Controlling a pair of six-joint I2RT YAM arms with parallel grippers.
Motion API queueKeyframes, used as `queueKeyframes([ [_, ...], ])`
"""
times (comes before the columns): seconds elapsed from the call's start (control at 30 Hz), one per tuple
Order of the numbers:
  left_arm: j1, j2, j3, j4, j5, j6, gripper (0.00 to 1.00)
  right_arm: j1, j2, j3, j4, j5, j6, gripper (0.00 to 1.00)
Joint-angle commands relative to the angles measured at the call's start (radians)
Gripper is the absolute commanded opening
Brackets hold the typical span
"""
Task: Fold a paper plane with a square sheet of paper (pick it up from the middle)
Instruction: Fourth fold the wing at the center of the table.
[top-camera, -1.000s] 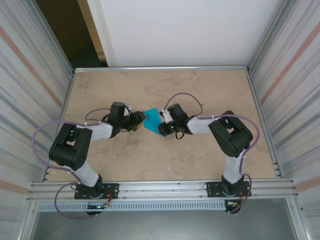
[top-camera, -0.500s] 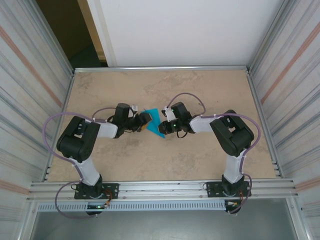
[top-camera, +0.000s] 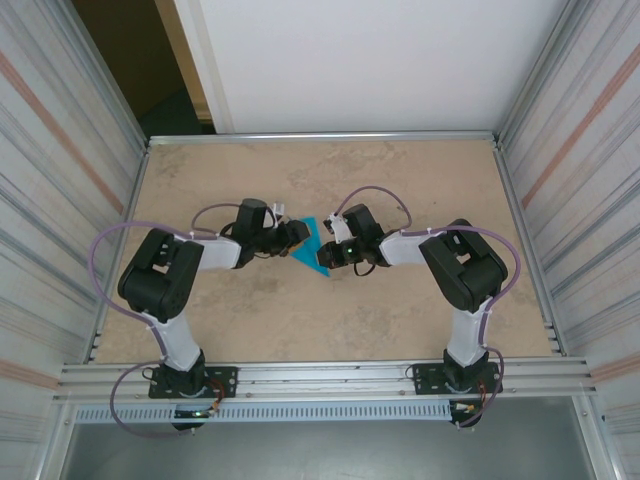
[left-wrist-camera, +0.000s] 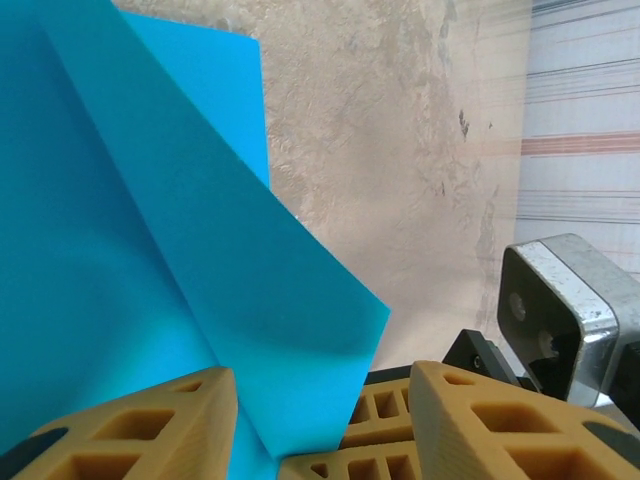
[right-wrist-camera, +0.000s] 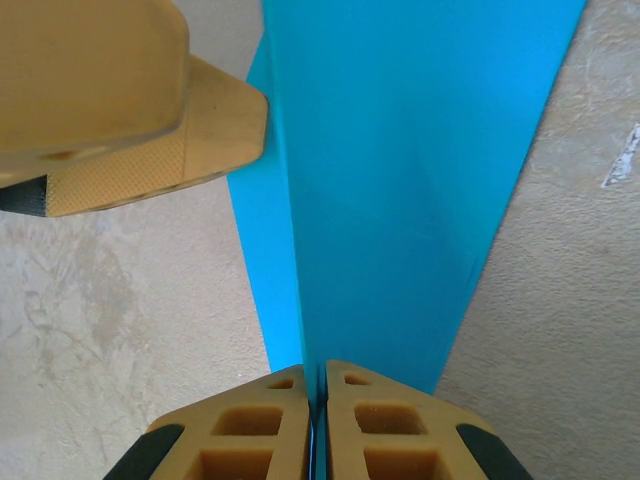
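The teal-blue sheet of paper (top-camera: 311, 246) is folded into a narrow pointed shape and held off the table between the two grippers. My right gripper (right-wrist-camera: 317, 375) is shut on its centre crease (right-wrist-camera: 300, 250), with the flaps (right-wrist-camera: 420, 170) spreading away from the fingers. My left gripper (left-wrist-camera: 320, 400) stands open at the paper's left side, a folded flap (left-wrist-camera: 250, 300) lying between its fingers (left-wrist-camera: 150, 430). In the top view the left gripper (top-camera: 292, 237) and the right gripper (top-camera: 328, 253) nearly meet. Both left fingers show in the right wrist view.
The beige stone-patterned table (top-camera: 400, 310) is bounded by metal rails (top-camera: 320, 136) and ribbed side walls (top-camera: 70, 200). The right wrist's grey camera housing (left-wrist-camera: 560, 310) sits close to my left fingers. Cables (top-camera: 375, 195) loop over both arms.
My left gripper has moved to the right, up against the paper, with its elbow swinging inward. The right gripper has kept its grip on the crease and shifted slightly.
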Motion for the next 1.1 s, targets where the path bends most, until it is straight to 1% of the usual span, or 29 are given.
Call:
queueKeyframes([
  [0.0, -0.007, 0.021, 0.003, -0.024, -0.010, 0.033, 0.49, -0.010, 0.020, -0.009, 0.011, -0.026, 0.022, 0.10],
  [0.63, -0.010, 0.074, 0.047, -0.108, -0.016, 0.044, 0.50, -0.014, 0.036, -0.007, 0.014, -0.033, 0.033, 0.11],
  [0.8, -0.011, 0.091, 0.065, -0.192, -0.037, 0.041, 0.51, -0.016, 0.037, -0.006, 0.011, -0.034, 0.039, 0.12],
  [0.97, -0.014, 0.105, 0.098, -0.343, -0.093, 0.058, 0.50, -0.037, 0.015, -0.017, 0.030, -0.060, 0.104, 0.20],
  [1.07, -0.013, 0.115, 0.116, -0.420, -0.126, 0.060, 0.49, -0.042, -0.017, -0.030, 0.032, -0.059, 0.127, 0.24],
])
